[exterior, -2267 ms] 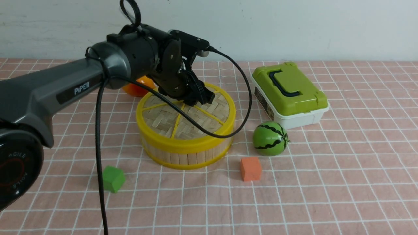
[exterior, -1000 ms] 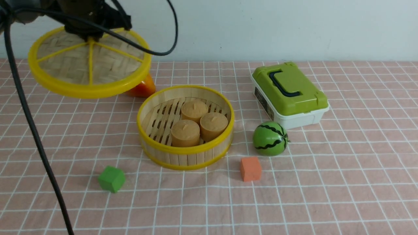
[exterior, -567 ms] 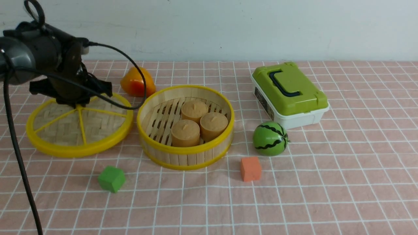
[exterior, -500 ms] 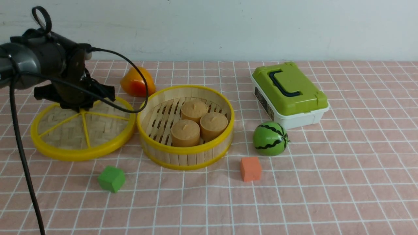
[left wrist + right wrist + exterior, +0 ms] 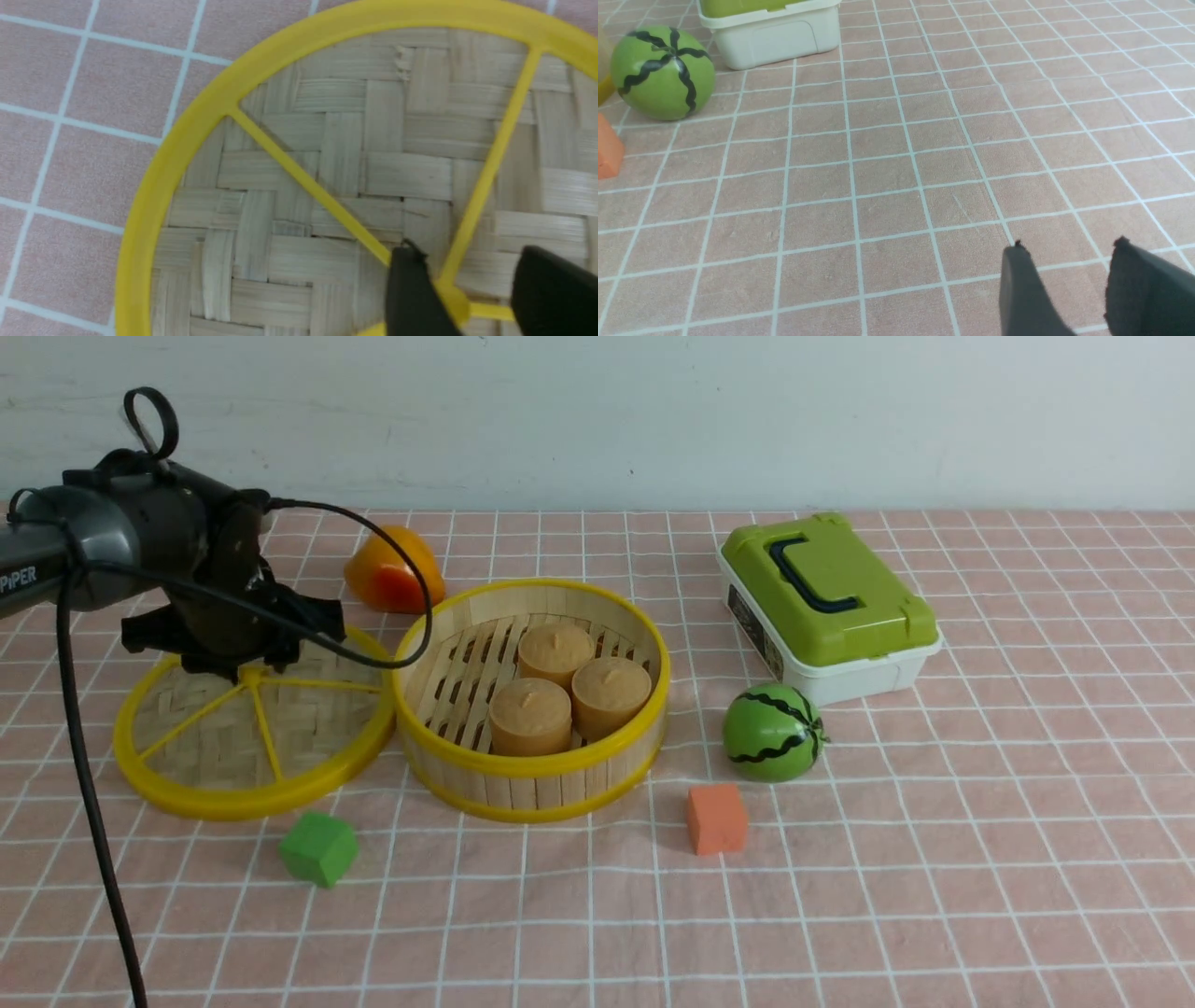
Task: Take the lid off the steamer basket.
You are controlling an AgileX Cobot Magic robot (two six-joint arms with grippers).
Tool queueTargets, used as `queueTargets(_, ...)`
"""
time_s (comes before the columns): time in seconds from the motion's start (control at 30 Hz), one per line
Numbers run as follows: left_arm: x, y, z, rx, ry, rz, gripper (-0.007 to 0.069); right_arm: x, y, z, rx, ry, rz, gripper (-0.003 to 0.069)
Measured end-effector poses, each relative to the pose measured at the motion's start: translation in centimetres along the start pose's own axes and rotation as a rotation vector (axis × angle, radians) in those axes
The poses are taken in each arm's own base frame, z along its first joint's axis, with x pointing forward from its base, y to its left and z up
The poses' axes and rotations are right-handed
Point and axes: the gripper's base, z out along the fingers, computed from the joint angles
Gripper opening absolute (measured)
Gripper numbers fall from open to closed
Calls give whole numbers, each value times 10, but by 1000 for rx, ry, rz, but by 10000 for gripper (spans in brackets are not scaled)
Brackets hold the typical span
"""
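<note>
On the table (image 5: 934,896), the steamer basket (image 5: 532,784) sits uncovered near the middle, and the lid (image 5: 224,747) lies flat toward the left edge, its rim just beside the basket's. The left gripper (image 5: 241,663) hangs over the lid with fingers (image 5: 411,289) spread either side of the knob (image 5: 451,298), gripping nothing; the right gripper (image 5: 1066,261) is parted and empty over the table. The lid looks light, stiff-rimmed and thin in the weave, so the knob seems the place to grasp.

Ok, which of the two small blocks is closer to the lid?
The green block, just in front of the lid; the orange block lies right of the steamer basket.
</note>
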Motion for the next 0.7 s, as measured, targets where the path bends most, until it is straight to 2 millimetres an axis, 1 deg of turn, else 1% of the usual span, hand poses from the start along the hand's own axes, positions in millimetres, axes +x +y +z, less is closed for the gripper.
queueTargets(0.03, -3, 0, -6, 6, -11, -4, 381, 0, 0, 0, 0, 0, 0, 241)
queueTargets(0.1, -10, 0, -25, 20, -41, -16, 408, 0, 0, 0, 0, 0, 0, 241)
queueTargets(0.13, -14, 1, -39, 29, -61, -22, 410, 0, 0, 0, 0, 0, 0, 241)
queueTargets(0.17, -19, 2, -54, 40, -82, -30, 404, 0, 0, 0, 0, 0, 0, 241)
queueTargets(0.23, -30, 5, -105, 88, -153, -54, 344, 0, 0, 0, 0, 0, 0, 241)
queueTargets(0.27, -30, 5, -105, 90, -151, -56, 344, 0, 0, 0, 0, 0, 0, 241)
queueTargets(0.3, -36, 8, -151, 144, -222, -77, 268, 0, 0, 0, 0, 0, 0, 241)
queueTargets(0.33, -36, 8, -175, 176, -260, -80, 225, 0, 0, 0, 0, 0, 0, 241)
queueTargets(0.37, -35, 8, -194, 202, -293, -81, 191, 0, 0, 0, 0, 0, 0, 241)
queueTargets(0.43, -30, 10, -231, 247, -359, -69, 122, 0, 0, 0, 0, 0, 0, 241)
queueTargets(0.47, -24, 11, -252, 279, -396, -59, 81, 0, 0, 0, 0, 0, 0, 241)
queueTargets(0.5, -18, 10, -262, 299, -411, -48, 57, 0, 0, 0, 0, 0, 0, 241)
queueTargets(0.57, 1, 13, -294, 357, -465, -24, -10, 0, 0, 0, 0, 0, 0, 241)
queueTargets(0.6, 12, 15, -306, 381, -479, -13, -13, 0, 0, 0, 0, 0, 0, 241)
queueTargets(0.63, 29, 21, -321, 410, -497, -4, -13, 0, 0, 0, 0, 0, 0, 241)
queueTargets(0.67, 42, 26, -326, 423, -499, 3, -13, 0, 0, 0, 0, 0, 0, 241)
queueTargets(0.7, 56, 30, -326, 430, -489, 11, -13, 0, 0, 0, 0, 0, 0, 241)
